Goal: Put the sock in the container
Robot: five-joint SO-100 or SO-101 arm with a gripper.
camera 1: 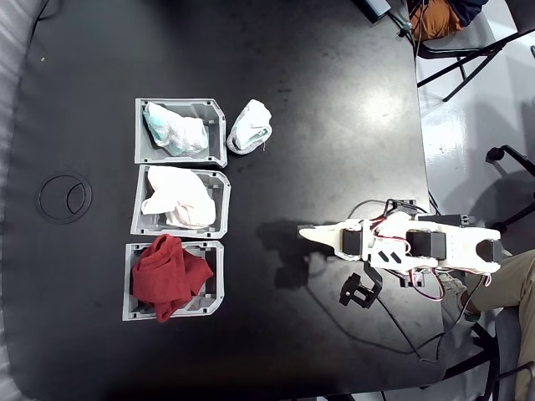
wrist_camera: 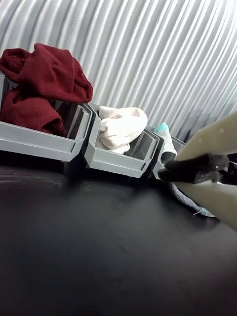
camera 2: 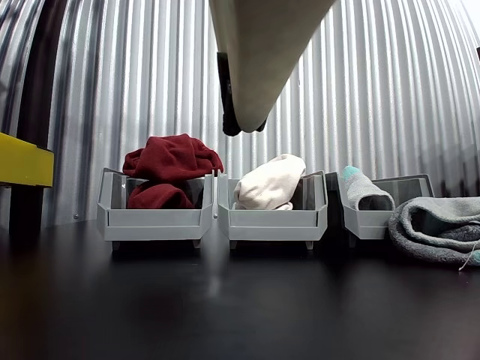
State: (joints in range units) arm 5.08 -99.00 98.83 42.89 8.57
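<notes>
The sock [camera 1: 249, 127], a small white and grey ball, lies on the black table just right of the container [camera 1: 215, 113], the top grey bin with teal-and-white fabric inside. In the other view the sock [camera 2: 435, 229] rests at the far right beside the container [camera 2: 367, 221]. In the wrist view my fingers partly hide the sock [wrist_camera: 185, 197] and the container [wrist_camera: 157, 170]. My gripper [camera 1: 311, 235] hangs over the bare table well below and right of the sock. The gripper [wrist_camera: 170, 170] [camera 2: 244, 124] is shut with nothing in it.
A like bin with plain white cloth [camera 1: 180, 200] and one with red cloth [camera 1: 171, 280] stand in a column below the container. A small black part [camera 1: 361, 288] and cables lie by the arm's base. Chairs and a person's leg [camera 1: 510, 284] are off the table's right edge.
</notes>
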